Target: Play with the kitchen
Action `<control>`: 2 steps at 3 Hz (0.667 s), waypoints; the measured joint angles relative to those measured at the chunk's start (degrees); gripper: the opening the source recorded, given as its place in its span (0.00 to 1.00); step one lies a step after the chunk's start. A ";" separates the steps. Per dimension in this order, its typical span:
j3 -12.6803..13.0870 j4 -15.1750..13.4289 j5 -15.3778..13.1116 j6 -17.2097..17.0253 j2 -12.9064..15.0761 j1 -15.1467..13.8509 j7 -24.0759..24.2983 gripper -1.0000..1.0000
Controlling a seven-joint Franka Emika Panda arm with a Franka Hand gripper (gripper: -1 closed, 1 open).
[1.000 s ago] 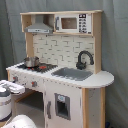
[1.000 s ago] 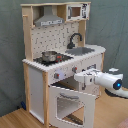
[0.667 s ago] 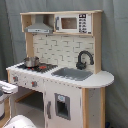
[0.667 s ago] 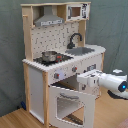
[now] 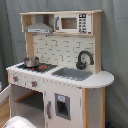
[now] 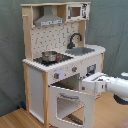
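Note:
The kitchen (image 5: 60,65) is a tall white and light-wood toy with a grey hood (image 5: 40,26), a black faucet (image 5: 84,59), a sink (image 5: 72,74) and a small pot (image 5: 31,61) on the stove. In the second exterior view the kitchen (image 6: 55,55) has its windowed oven door (image 6: 67,106) hanging open towards the front. My gripper (image 6: 86,83) is at the door's upper edge, and the white arm (image 6: 112,86) reaches in from the second exterior view's right. In the first exterior view only a white part of the arm (image 5: 17,122) shows at the bottom left.
A grey-green curtain (image 6: 112,25) hangs behind the kitchen. The floor (image 6: 15,120) is light wood. A toy microwave (image 5: 72,22) sits on the top shelf, and a narrow cupboard door (image 5: 62,105) is shut under the sink.
My arm has moved over and a little higher. In the first exterior view it has gone from the left edge and shows only at the bottom corner. The oven door stays open.

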 joint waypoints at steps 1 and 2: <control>-0.34 5.17 -0.10 -3.84 -0.12 1.89 1.02 1.00; -0.01 9.76 -0.58 -6.40 -0.20 2.03 3.45 1.00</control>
